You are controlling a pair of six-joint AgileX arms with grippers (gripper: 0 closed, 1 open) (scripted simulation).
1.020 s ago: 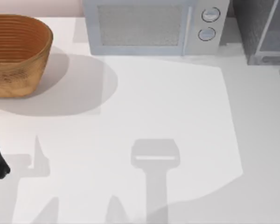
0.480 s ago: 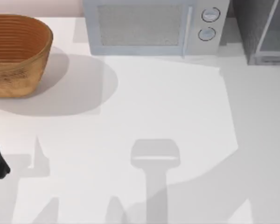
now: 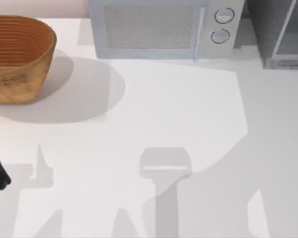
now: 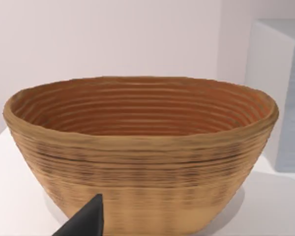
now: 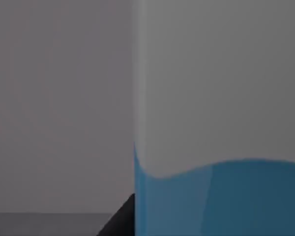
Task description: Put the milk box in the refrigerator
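My right pincer's state I cannot tell. From above, the refrigerator (image 3: 278,32) stands at the surface's (image 3: 179,104) far right. In the right wrist view, the milk box (image 5: 221,201) looms close; it could slip unseen.

Through my right wrist camera I saw the milk box (image 5: 219,147) pressed up very close to the lens, taking up the whole side of the picture from its straight vertical edge outward. Its upper part was plain white and its lower part bright blue, and the two colours met along a wavy line. A dark wedge, one finger (image 5: 120,221) of my right claw, lay against the carton's blue edge low in the picture. Beside the carton there was a flat grey surface with a darker grey strip beneath it; I could not tell what either was.
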